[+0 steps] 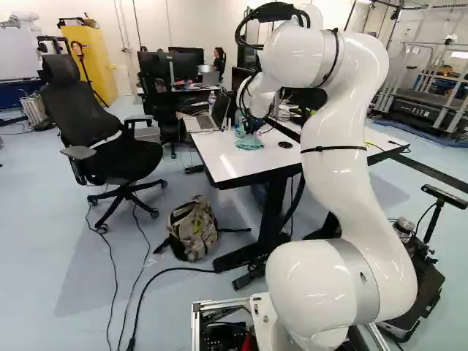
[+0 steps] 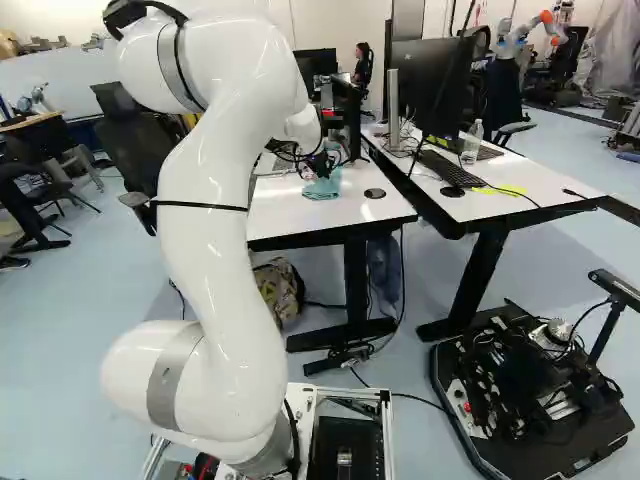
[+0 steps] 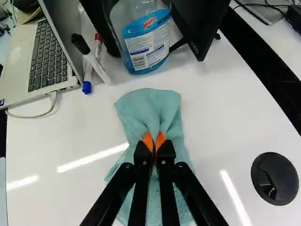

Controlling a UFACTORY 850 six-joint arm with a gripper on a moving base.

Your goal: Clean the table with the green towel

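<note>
Near the left base view's upper middle, claw (image 3: 154, 144) clamped on green towel (image 3: 149, 106).
Likely wiping stage; next, sweep across table (image 3: 216, 127).

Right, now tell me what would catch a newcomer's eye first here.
Most likely the big white arm, curving up from the foot of both base views and towering over the table. Next, at its far end, the green towel on the tabletop, pinched between the orange pads of the end effector. The blue spray bottle stands just ahead of it.
</note>
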